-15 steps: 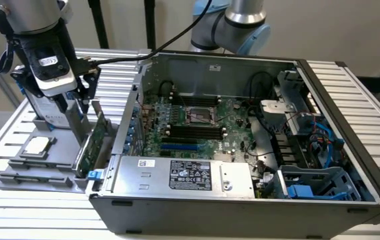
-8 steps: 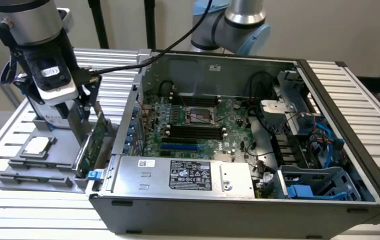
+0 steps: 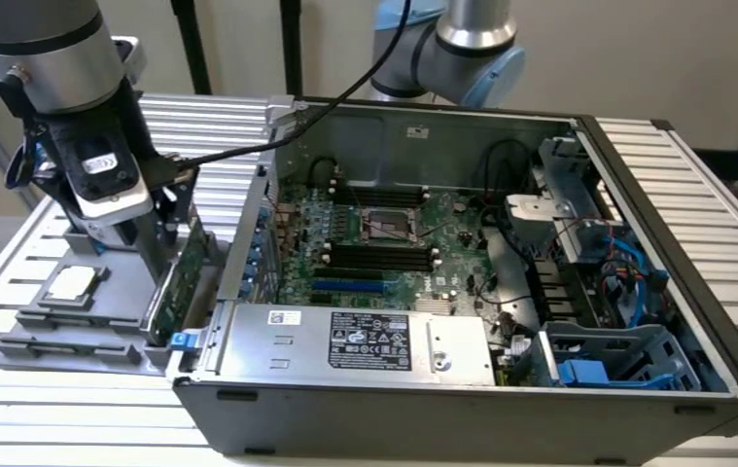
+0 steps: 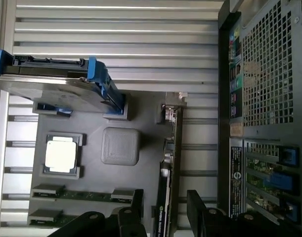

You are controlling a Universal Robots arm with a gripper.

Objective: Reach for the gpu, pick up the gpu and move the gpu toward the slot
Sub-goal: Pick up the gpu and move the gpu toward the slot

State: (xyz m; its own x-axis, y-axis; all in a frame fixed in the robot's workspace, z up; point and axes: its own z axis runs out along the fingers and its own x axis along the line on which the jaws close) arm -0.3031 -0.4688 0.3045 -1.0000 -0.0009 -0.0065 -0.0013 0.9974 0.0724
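Note:
The gpu (image 3: pixel 177 284) is a thin green card standing on edge in a grey fixture (image 3: pixel 45 336), just outside the open computer case. In the wrist view the gpu (image 4: pixel 171 163) runs edge-on, with its silver bracket (image 4: pixel 173 104) at the far end. My gripper (image 3: pixel 158 255) hangs right over the card. My gripper (image 4: pixel 165 211) is open in the wrist view, with one dark finger on each side of the card's near end and a gap to each. The motherboard's expansion slots (image 3: pixel 346 286) lie inside the case.
The fixture also holds a silver processor chip (image 4: pixel 60 155), a hard drive with blue rails (image 4: pixel 57 84) and memory sticks (image 4: pixel 66 194). The case's wall (image 4: pixel 269 98) stands close beside the card. A power supply (image 3: pixel 356 342) and drive cage (image 3: pixel 615 355) fill the case's front.

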